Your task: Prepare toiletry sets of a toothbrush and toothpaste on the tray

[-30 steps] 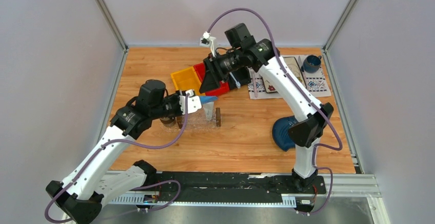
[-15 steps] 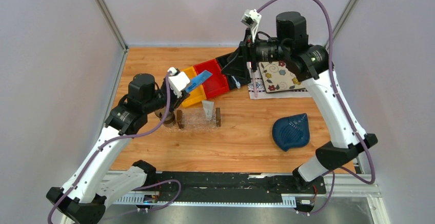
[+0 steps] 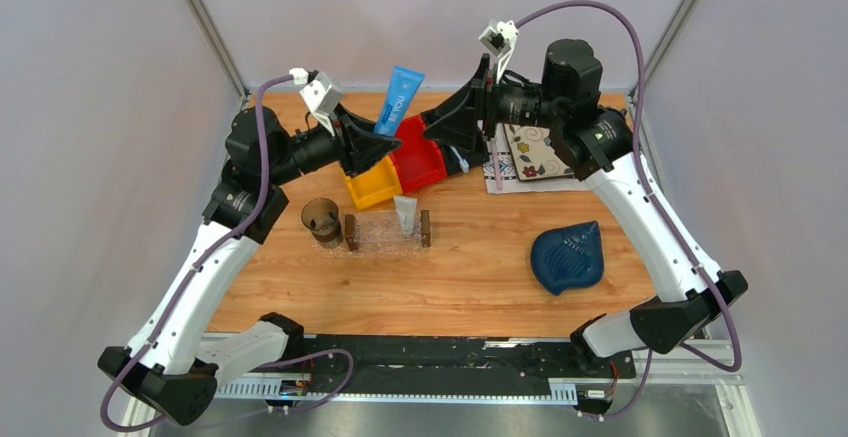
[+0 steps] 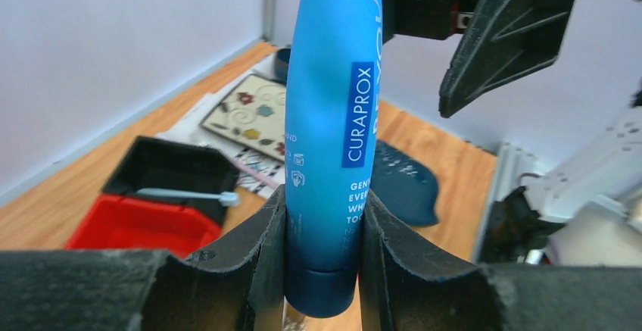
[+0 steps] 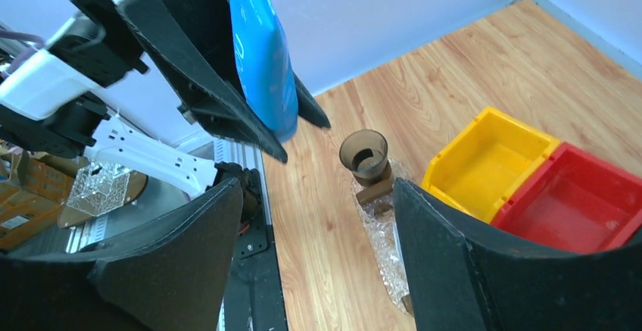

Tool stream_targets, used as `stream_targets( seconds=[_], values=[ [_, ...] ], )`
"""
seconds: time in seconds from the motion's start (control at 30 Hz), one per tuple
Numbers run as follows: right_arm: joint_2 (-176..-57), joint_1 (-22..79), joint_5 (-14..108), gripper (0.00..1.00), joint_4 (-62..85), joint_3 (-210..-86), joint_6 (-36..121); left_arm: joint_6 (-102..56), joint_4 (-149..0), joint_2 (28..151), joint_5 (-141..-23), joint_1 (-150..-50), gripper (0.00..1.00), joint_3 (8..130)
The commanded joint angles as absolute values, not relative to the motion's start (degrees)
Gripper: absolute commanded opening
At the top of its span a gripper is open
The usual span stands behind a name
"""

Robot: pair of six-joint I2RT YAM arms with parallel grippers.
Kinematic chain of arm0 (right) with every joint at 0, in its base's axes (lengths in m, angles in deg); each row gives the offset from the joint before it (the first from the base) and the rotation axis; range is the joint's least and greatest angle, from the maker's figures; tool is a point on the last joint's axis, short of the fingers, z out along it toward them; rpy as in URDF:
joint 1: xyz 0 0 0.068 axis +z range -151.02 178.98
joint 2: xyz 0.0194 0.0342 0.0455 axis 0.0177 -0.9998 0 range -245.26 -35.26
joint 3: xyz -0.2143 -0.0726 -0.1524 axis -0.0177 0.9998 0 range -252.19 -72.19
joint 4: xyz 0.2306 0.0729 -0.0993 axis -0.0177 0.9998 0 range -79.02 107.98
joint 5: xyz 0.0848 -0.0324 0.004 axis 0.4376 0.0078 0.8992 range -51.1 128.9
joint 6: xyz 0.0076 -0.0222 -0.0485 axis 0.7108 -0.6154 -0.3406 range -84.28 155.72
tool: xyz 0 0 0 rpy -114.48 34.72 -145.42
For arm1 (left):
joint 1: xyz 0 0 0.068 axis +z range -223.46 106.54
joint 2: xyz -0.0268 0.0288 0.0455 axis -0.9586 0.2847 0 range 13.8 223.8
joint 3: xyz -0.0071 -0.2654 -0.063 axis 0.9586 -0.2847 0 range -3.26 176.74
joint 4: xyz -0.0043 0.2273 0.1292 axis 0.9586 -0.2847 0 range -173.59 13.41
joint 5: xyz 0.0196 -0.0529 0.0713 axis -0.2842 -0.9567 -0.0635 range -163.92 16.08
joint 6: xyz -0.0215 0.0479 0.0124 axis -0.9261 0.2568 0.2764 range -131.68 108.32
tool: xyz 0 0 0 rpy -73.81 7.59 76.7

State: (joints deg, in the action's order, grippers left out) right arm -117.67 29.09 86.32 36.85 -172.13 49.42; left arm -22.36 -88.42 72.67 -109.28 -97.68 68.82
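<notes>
My left gripper (image 3: pixel 372 135) (image 4: pixel 324 217) is shut on the cap end of the bright blue toothpaste (image 3: pixel 400 97) (image 4: pixel 333 119). It holds the tube upright, high over the bins. A white-grey toothpaste (image 3: pixel 404 215) stands on the clear tray (image 3: pixel 375 234) (image 5: pixel 386 248), near its right brown block. The pale blue toothbrush (image 4: pixel 185 194) rests in a black bin (image 4: pixel 170 172); the top view shows its end. My right gripper (image 3: pixel 432 127) (image 5: pixel 318 187) hangs open and holds nothing. It faces the blue toothpaste (image 5: pixel 261 51) from the right.
Yellow bin (image 3: pixel 372 185) (image 5: pixel 488 160) and red bin (image 3: pixel 420 165) (image 5: pixel 575 210) sit behind the tray. A brown cup (image 3: pixel 321 221) (image 5: pixel 364 154) stands at the tray's left end. A floral plate (image 3: pixel 540 152) and a pink-handled fork (image 3: pixel 497 162) lie back right. A dark blue leaf dish (image 3: pixel 568 257) is front right.
My left arm has lifted the blue toothpaste from just over the tray up and back above the bins. My right arm has pulled up and to the right, its jaws spreading wider.
</notes>
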Motion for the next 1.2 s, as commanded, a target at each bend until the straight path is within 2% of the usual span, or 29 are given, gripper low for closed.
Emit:
stream_targets(
  seconds=[0.0,0.53,0.63,0.73,0.77,0.87,0.97,1.07,1.1,1.17],
  values=[
    [-117.1,30.3,87.6,0.77,27.5,-173.4,53.7,-38.5,-71.4,74.0,-118.3,-97.5,0.00,67.7],
    [-123.0,35.9,85.7,0.77,27.4,-178.8,53.7,-48.4,-58.0,73.8,-122.2,-97.5,0.00,61.0],
    [-123.6,36.4,86.2,0.69,27.5,-179.3,53.6,-48.4,-57.8,73.6,-122.2,-97.5,0.00,60.6],
    [-123.9,36.6,86.5,0.52,27.8,-179.7,53.3,-48.6,-57.3,73.5,-122.4,-97.5,0.00,59.9],
    [-123.9,36.6,86.9,0.41,27.7,-179.8,53.2,-48.5,-57.3,73.4,-122.4,-97.5,0.00,59.8],
    [-124.0,36.9,87.4,0.22,27.9,-179.9,52.9,-48.2,-57.5,73.3,-122.4,-97.5,0.00,59.3],
    [-123.9,37.0,87.3,0.10,28.5,-179.9,52.1,-46.8,-59.3,73.0,-122.5,-97.5,0.00,59.1],
    [-123.5,37.0,86.7,0.06,29.7,-180.1,51.1,-43.5,-63.3,72.5,-122.5,-97.5,0.13,59.2],
    [-123.2,37.0,86.4,0.06,30.1,-180.4,50.2,-42.5,-64.5,72.4,-122.4,-97.5,0.24,59.3],
    [-123.1,37.0,85.7,0.05,31.4,-180.6,49.3,-38.2,-69.4,71.8,-122.4,-97.5,0.34,59.7]
  ],
)
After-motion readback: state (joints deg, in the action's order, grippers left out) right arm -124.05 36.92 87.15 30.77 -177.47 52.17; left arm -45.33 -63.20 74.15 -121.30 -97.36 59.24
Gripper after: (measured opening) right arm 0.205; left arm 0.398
